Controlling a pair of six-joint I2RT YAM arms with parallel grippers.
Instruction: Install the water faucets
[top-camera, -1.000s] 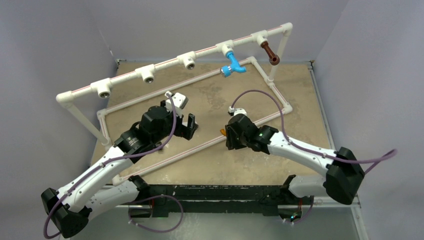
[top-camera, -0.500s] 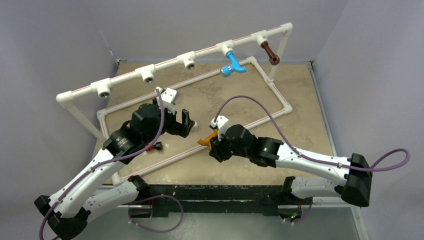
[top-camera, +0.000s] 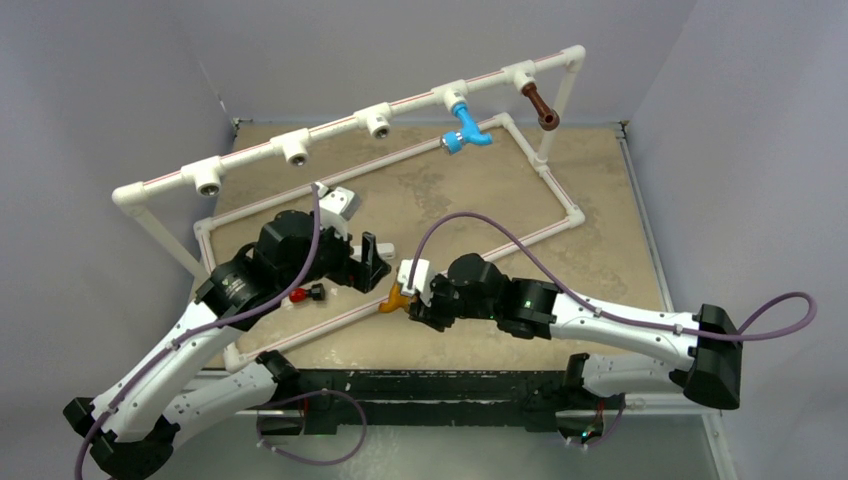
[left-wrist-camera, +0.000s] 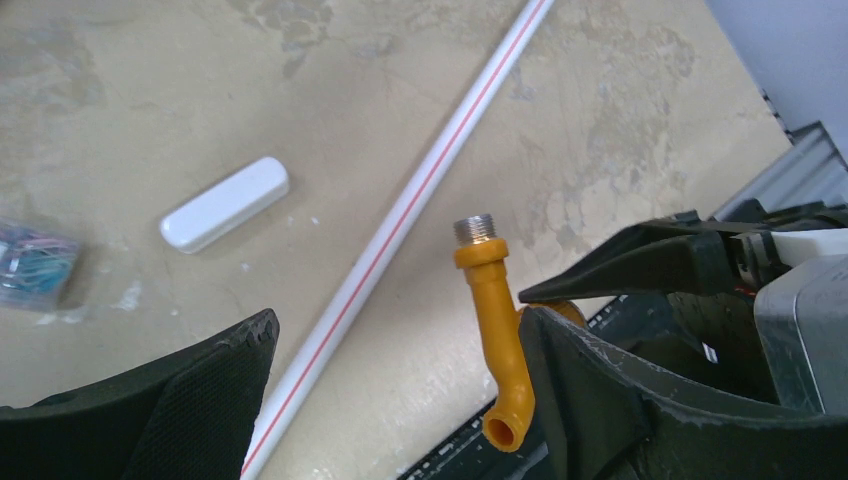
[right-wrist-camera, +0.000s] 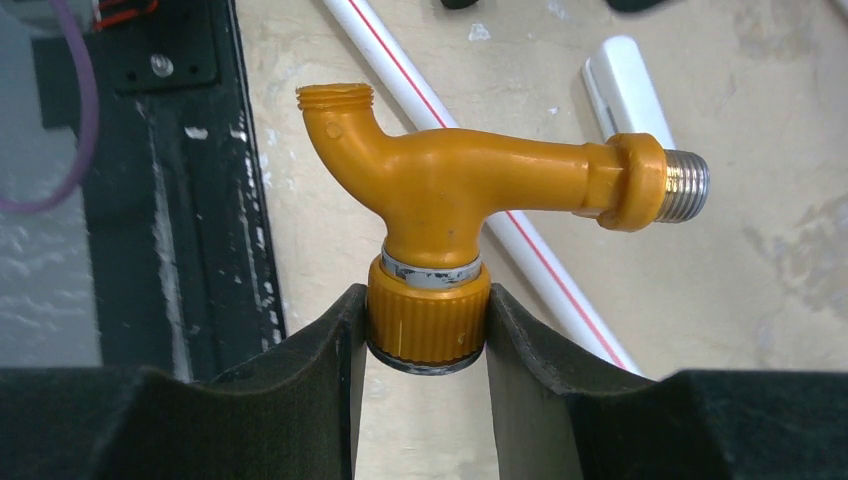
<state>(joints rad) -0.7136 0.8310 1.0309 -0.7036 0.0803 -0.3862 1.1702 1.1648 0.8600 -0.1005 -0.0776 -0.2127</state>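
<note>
The right arm (top-camera: 600, 315) reaches across the front of the bench (top-camera: 600, 200) and its jaws are clenched on the orange-yellow faucet (right-wrist-camera: 470, 190), pinching the ribbed round cap at the base of the body. In the right wrist view the faucet lies crosswise above the jaws, with its silver threaded end to the right and the ridged spout mouth curling up at the left.

The left arm (top-camera: 250, 280) comes in from the other side with its jaws released and spread wide. Seen from the left wrist, the orange-yellow faucet (left-wrist-camera: 495, 320) stands between the two fingers, threaded end up and close against the right-hand one (whether it touches, I cannot tell). Both sets of jaws meet over the near edge of the bench, above the red-striped pipe (left-wrist-camera: 420, 190) of the frame lying there.

A small white capsule-shaped piece (left-wrist-camera: 225, 203) rests on the bench just beyond that pipe.

On the raised rail (top-camera: 330, 122) at the back, the light blue faucet (top-camera: 465, 128) and the dark brown faucet (top-camera: 540, 106) hang from the two right-hand tees – the three tees (top-camera: 295, 148) to their left show open silver sockets.
</note>
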